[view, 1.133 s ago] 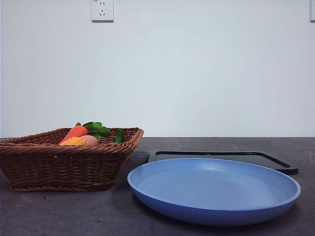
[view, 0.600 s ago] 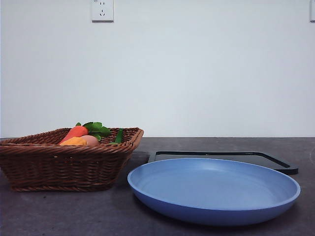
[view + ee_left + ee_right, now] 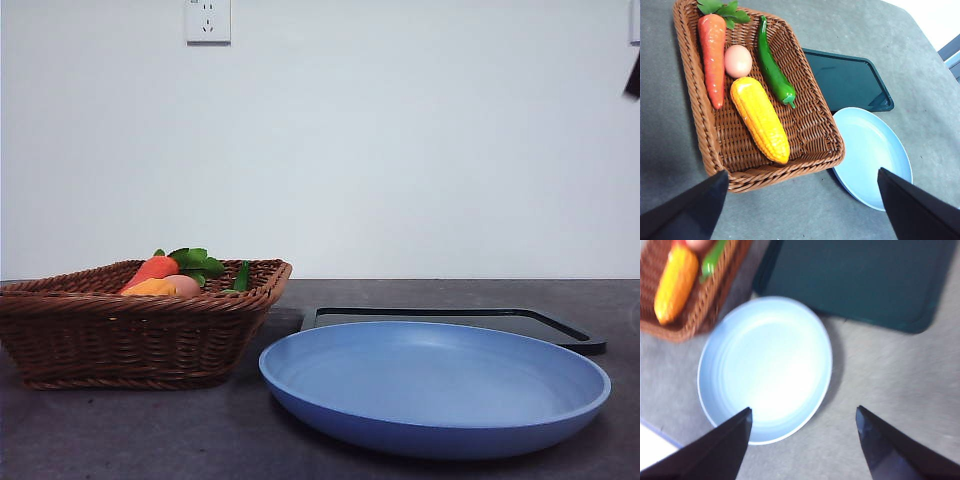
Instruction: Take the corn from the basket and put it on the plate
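Observation:
The corn point(image 3: 760, 119) lies in the brown wicker basket point(image 3: 812, 150), between a carrot and a green pepper; only its yellow top point(image 3: 150, 288) shows over the rim of the basket point(image 3: 130, 340) in the front view. The light-blue plate point(image 3: 436, 385) sits to the right of the basket and holds nothing. My left gripper point(image 3: 802, 200) hangs open high, short of the basket. My right gripper point(image 3: 802, 440) is part open off to the side of the plate point(image 3: 765, 369), and the corn point(image 3: 675, 282) shows at that view's corner. A black tip point(image 3: 633, 75) shows at the front view's upper right edge.
A carrot point(image 3: 712, 55) with green leaves, a pinkish egg point(image 3: 738, 60) and a green pepper point(image 3: 773, 72) share the basket. A flat black tray point(image 3: 450, 322) lies behind the plate. A wall socket point(image 3: 207, 20) is on the white wall.
A black tip of an arm has come into the front view at the upper right edge. Basket, plate and tray have not moved.

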`<act>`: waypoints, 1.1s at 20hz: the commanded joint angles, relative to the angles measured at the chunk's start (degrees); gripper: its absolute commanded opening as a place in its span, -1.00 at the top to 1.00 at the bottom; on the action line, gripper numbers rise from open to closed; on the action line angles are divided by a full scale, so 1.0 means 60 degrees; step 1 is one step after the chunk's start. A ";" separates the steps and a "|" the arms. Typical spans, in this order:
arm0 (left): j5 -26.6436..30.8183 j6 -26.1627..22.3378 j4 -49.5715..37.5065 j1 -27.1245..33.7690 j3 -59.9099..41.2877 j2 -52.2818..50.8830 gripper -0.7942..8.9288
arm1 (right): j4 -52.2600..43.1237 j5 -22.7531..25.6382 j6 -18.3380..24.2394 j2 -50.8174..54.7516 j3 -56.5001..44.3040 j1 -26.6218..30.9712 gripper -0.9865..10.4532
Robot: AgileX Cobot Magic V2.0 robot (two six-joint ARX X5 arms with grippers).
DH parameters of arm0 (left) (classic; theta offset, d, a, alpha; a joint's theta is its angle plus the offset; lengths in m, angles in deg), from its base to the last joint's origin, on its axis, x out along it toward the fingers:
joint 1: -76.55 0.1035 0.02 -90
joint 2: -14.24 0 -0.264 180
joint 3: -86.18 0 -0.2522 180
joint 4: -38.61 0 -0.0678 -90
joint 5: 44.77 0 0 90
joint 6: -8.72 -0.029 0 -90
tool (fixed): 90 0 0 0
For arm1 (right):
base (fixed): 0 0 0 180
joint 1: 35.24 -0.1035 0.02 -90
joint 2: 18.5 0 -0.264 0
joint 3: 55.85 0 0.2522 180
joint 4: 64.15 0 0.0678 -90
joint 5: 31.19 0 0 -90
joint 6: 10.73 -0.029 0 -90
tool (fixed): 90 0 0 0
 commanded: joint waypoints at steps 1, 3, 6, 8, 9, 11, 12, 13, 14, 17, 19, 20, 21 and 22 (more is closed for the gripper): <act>-0.0047 -0.0007 -0.0095 -0.0033 0.0182 0.0051 -0.16 | -0.0346 -0.0015 -0.0157 -0.0958 0.0175 -0.0335 0.23; -0.0047 0.0018 -0.0091 -0.0033 0.0182 0.0051 -0.16 | -0.0699 -0.0015 -0.0153 -0.1934 0.0175 -0.0572 0.23; -0.0047 0.0018 -0.0066 -0.0033 0.0182 0.0051 -0.16 | -0.1144 0.0051 -0.0120 -0.3308 0.0175 -0.0976 0.24; -0.0047 0.0018 -0.0073 -0.0033 0.0182 0.0051 -0.16 | -0.1497 0.0233 -0.0109 -0.4120 0.0175 -0.1209 0.24; -0.0047 0.0015 -0.0069 -0.0033 0.0182 0.0051 -0.16 | -0.1639 0.0259 -0.0109 -0.4506 0.0175 -0.1319 0.24; -0.0047 0.0018 -0.0069 -0.0033 0.0182 0.0051 -0.16 | -0.1872 0.0291 -0.0106 -0.5089 0.0175 -0.1508 0.25; -0.0047 0.0015 -0.0069 -0.0033 0.0182 0.0051 -0.16 | -0.2000 0.0353 -0.0109 -0.5304 0.0175 -0.1585 0.25; -0.0047 0.0018 -0.0066 -0.0033 0.0182 0.0051 -0.16 | -0.2120 0.0535 -0.0109 -0.5541 0.0175 -0.1672 0.26; -0.0047 0.0018 -0.0062 -0.0033 0.0182 0.0051 -0.16 | -0.2164 0.0667 -0.0109 -0.5701 0.0175 -0.1712 0.26; -0.0044 0.0018 -0.0062 -0.0033 0.0182 0.0051 -0.16 | -0.2273 0.0769 -0.0080 -0.6094 0.0175 -0.1752 0.34; -0.0047 0.0018 -0.0062 -0.0033 0.0182 0.0051 -0.16 | -0.2382 0.0769 -0.0080 -0.6269 0.0175 -0.1752 0.41; -0.0047 0.0018 -0.0062 -0.0033 0.0182 0.0051 -0.16 | -0.2437 0.0765 -0.0084 -0.6368 0.0175 -0.1752 0.45; -0.0044 0.0018 -0.0062 -0.0033 0.0182 0.0051 -0.16 | -0.2455 0.0769 -0.0080 -0.6433 0.0175 -0.1756 0.50; -0.0044 0.0018 -0.0066 -0.0033 0.0182 0.0051 -0.16 | -0.2459 0.0758 -0.0080 -0.6524 0.0175 -0.1759 0.56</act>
